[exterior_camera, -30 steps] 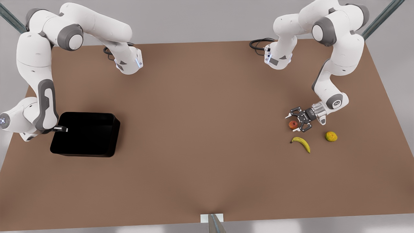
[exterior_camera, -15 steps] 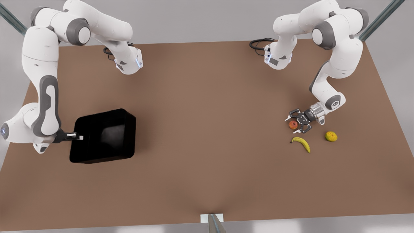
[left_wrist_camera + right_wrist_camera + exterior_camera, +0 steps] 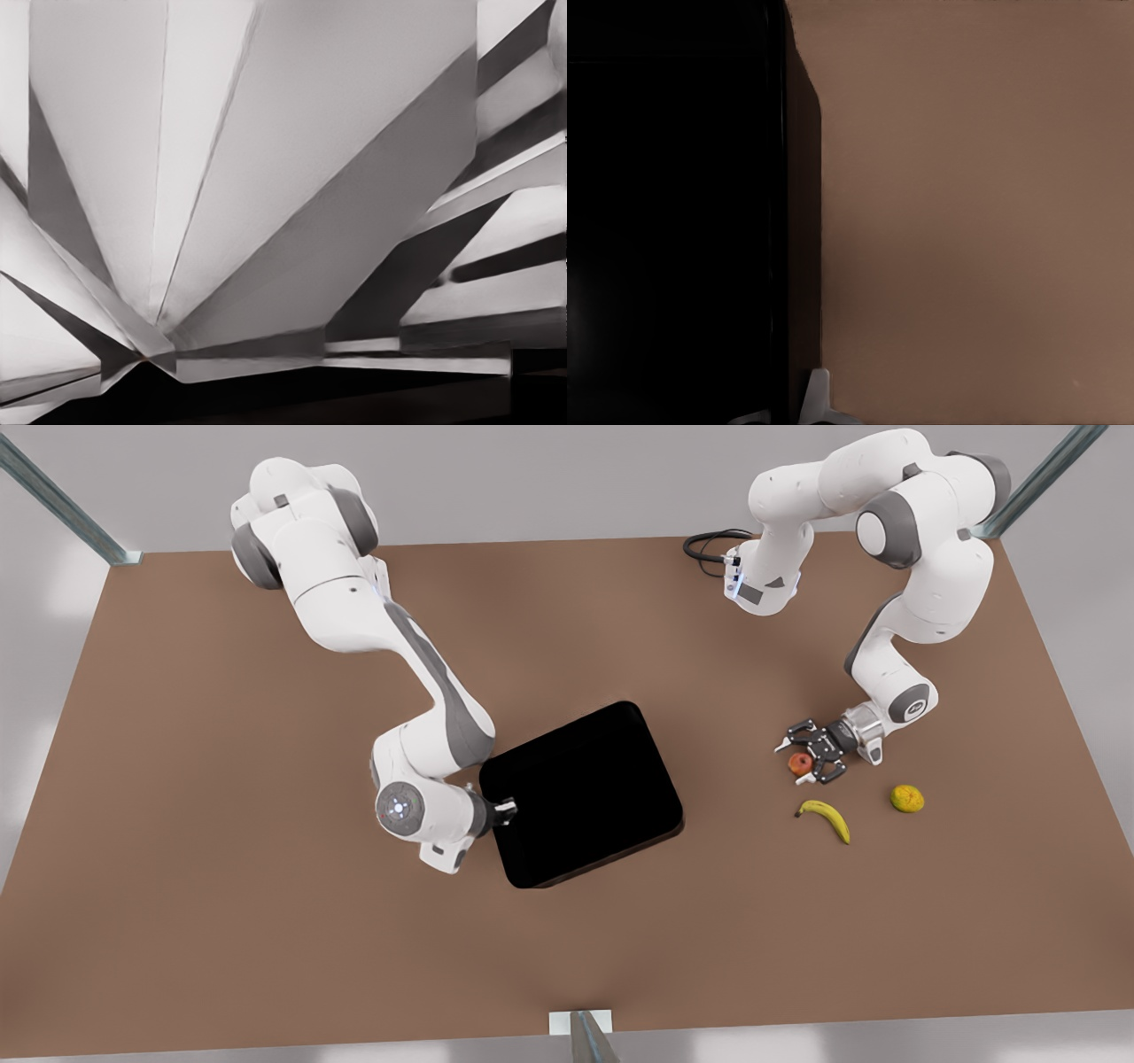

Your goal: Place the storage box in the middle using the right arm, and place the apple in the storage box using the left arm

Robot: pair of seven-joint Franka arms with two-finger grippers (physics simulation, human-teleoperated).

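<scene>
The storage box [image 3: 585, 790], a large black bin, is held turned at an angle above the middle of the table. My right gripper [image 3: 507, 810] is shut on the box's wall on the side toward the front view's left. In the right wrist view the box [image 3: 673, 212] is dark, with one white fingertip [image 3: 818, 397] against its outer wall. The apple [image 3: 800, 763], small and red-orange, rests on the table at the front view's right. My left gripper [image 3: 795, 764] is low over it and open, one finger on either side of the apple.
A yellow banana [image 3: 826, 816] lies just in front of the apple, and a yellow-orange lumpy fruit [image 3: 906, 798] sits to the right of it. The brown table [image 3: 266, 921] stretches wide around the box. A black cable [image 3: 709, 545] loops at the far edge.
The right arm has swung the storage box from the front view's left toward the table's middle, turning it. The left gripper has crept slightly closer around the apple.
</scene>
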